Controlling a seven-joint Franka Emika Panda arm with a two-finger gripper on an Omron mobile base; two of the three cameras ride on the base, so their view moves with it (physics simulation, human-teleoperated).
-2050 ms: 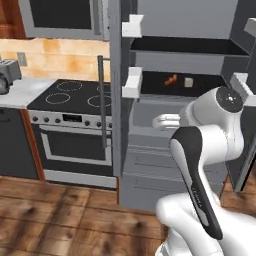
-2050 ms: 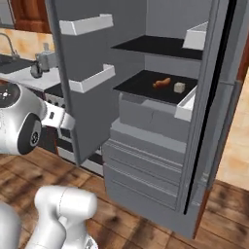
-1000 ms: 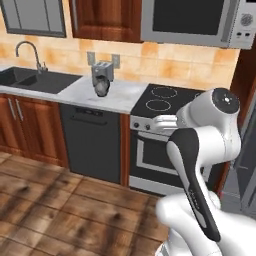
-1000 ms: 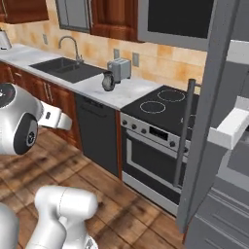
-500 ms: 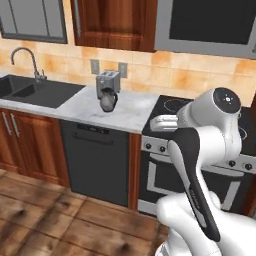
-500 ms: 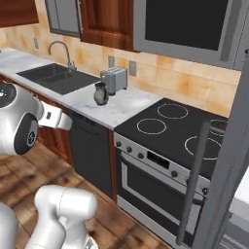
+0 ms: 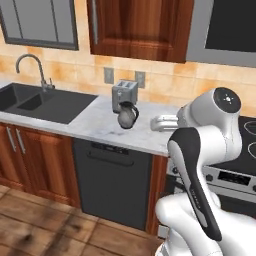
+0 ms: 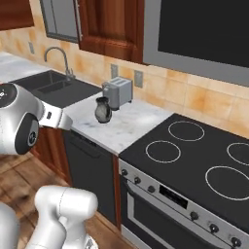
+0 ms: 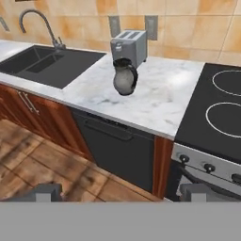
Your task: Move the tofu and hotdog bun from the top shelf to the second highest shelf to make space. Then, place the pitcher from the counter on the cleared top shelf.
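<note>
The pitcher (image 9: 124, 77), a mottled grey jug with a dark handle, stands upright on the marbled counter (image 9: 157, 101) just in front of a silver toaster (image 9: 129, 46). It is also seen from both sides, as the pitcher (image 7: 128, 116) and the pitcher (image 8: 102, 110). In the hand view my gripper (image 9: 121, 192) is open, its two tips far apart with nothing between them. It hangs well back from the counter's front edge and faces the pitcher. The tofu, the hotdog bun and the top shelf are out of view.
A black sink (image 9: 49, 66) with a curved tap lies left of the pitcher. The black stovetop (image 8: 194, 155) is to its right, with the oven front below. A dark dishwasher panel (image 7: 112, 182) and reddish wood cabinets sit under the counter. Wall cabinets hang above.
The whole picture has shifted: the base has moved from the open fridge past the stove to the counter. The pitcher now sits near the middle of the views. The gripper stays open.
</note>
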